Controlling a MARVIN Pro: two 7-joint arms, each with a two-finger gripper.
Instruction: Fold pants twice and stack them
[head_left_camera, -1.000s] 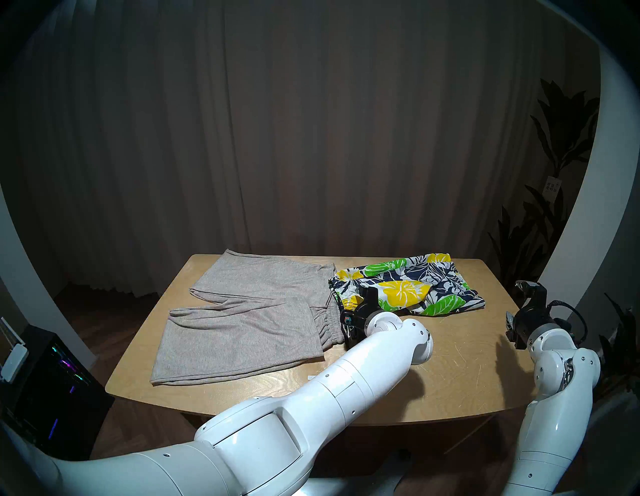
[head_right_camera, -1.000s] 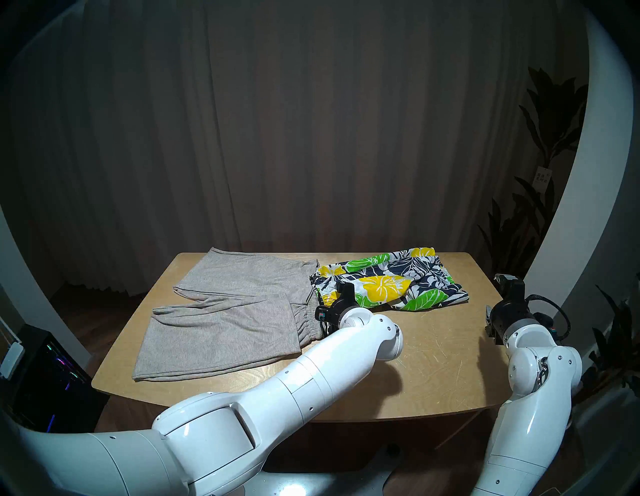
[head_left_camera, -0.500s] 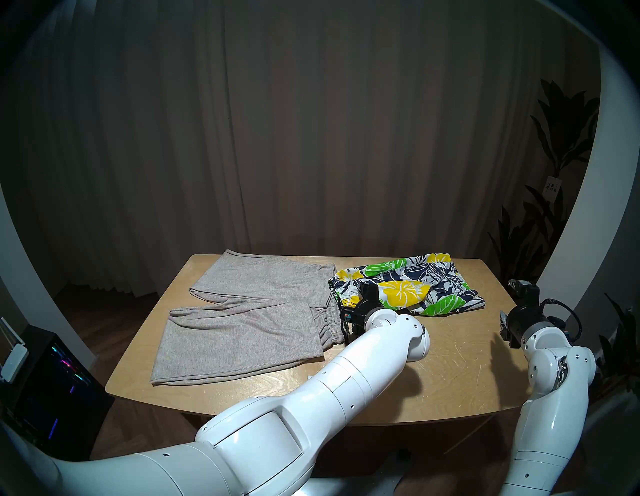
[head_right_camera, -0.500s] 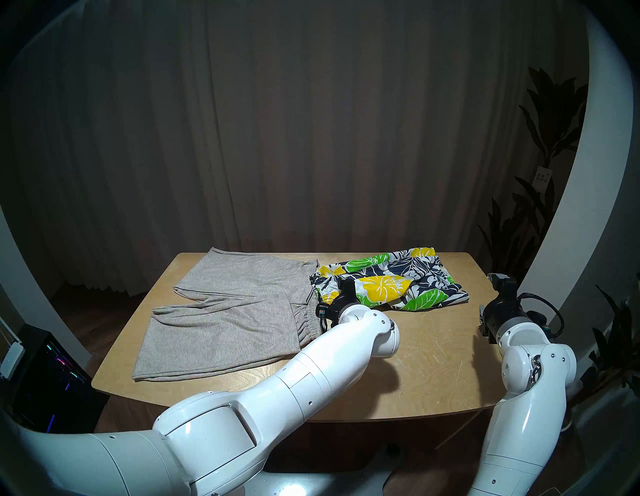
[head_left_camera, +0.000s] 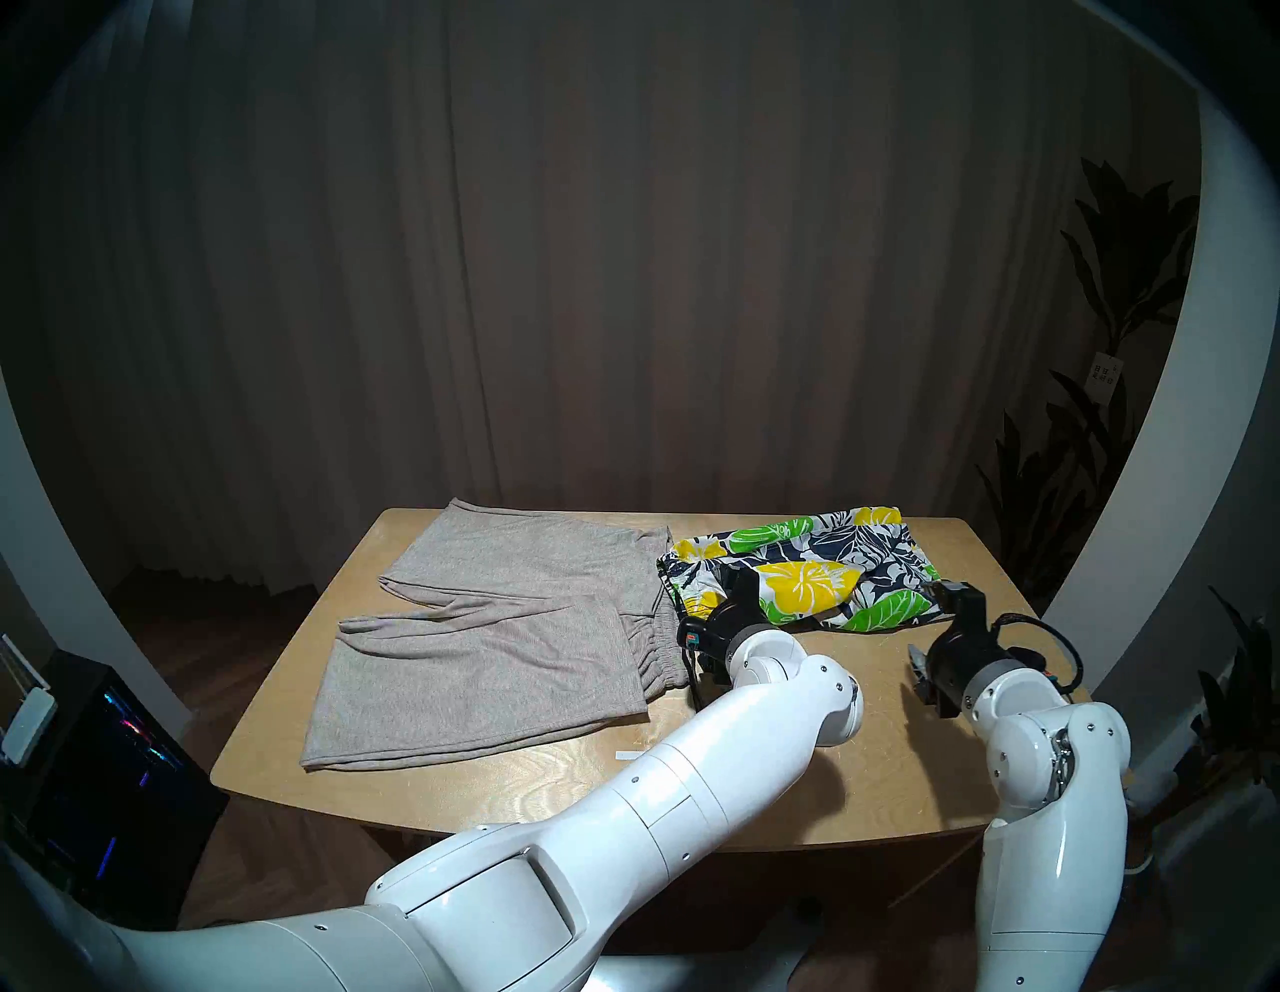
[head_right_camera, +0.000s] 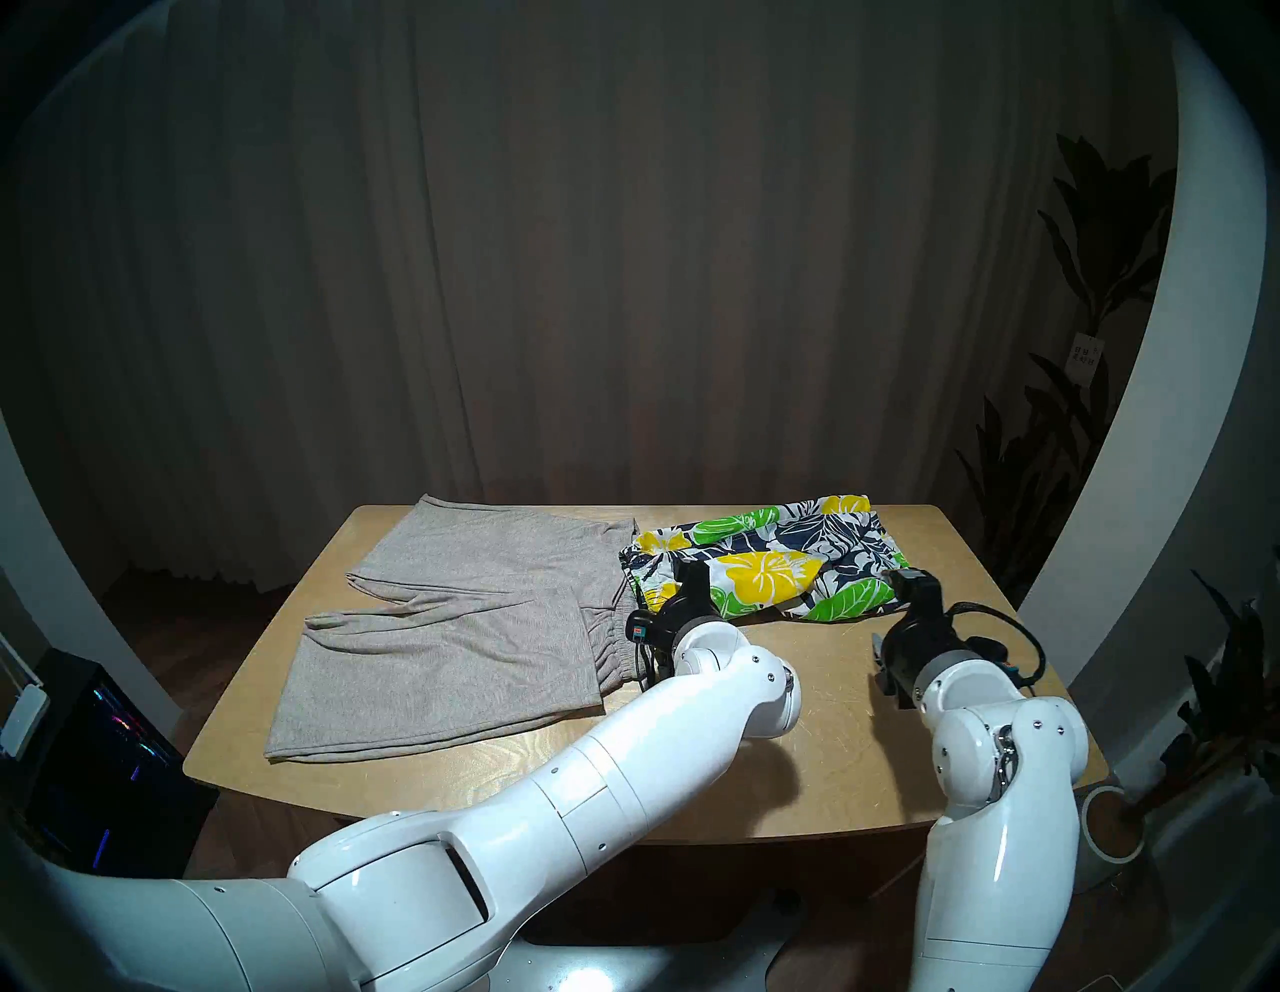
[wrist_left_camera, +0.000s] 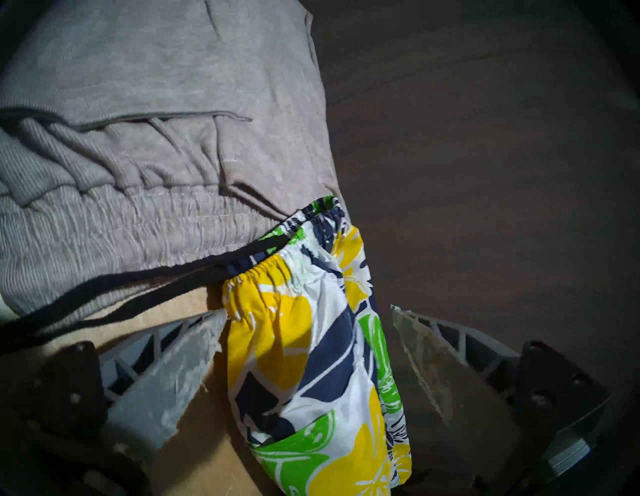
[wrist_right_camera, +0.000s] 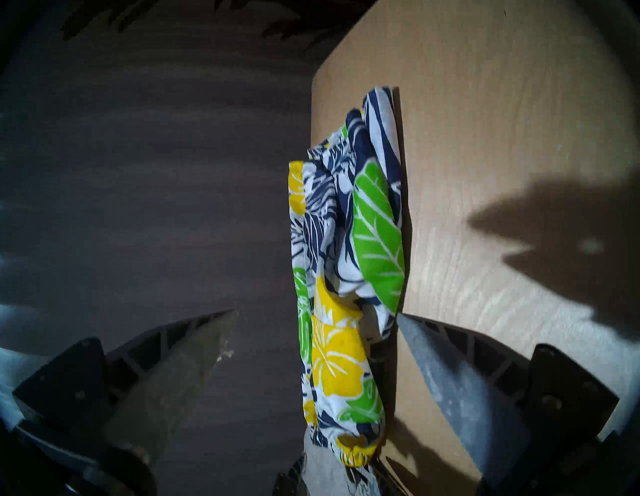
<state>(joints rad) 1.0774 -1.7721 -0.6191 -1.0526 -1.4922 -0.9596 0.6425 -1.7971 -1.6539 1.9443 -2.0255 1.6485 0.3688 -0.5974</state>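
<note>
Dark pleated curtains (head_left_camera: 623, 277) hang behind a light wooden counter (head_left_camera: 900, 776) that carries both garments. Nearest the middle lie the floral shorts (head_left_camera: 810, 578), navy and white with yellow flowers and green leaves, loosely bunched on the far right part of the counter, their gathered waistband toward the grey pants and their black drawstring (wrist_left_camera: 114, 287) trailing across the wood and over the grey waistband. Just beside them, touching at the waist, the grey-beige pants (head_left_camera: 485, 644) lie spread flat over the left half, the elastic waist toward the centre and the two legs running out to the left, one behind the other. The left hand (wrist_left_camera: 308, 322) hovers at the shorts' waistband with its two fingers (wrist_left_camera: 187, 353) spread wide; a ridge of the floral cloth runs up between them in the left wrist view, one fingertip just beside the yellow gathered edge, and nothing is clamped. The right hand (wrist_right_camera: 315, 318) sits near the front right edge of the shorts, fingers likewise wide apart and gripping nothing, with the floral fabric lying between them in the right wrist view and its shadow falling on the bare wood to the side. Both white arms reach in from the near side of the counter. Off to the right stands a leafy plant (head_left_camera: 1108, 388) in shadow, and at the far left a dark computer case (head_left_camera: 104, 783) glows with coloured lights.
</note>
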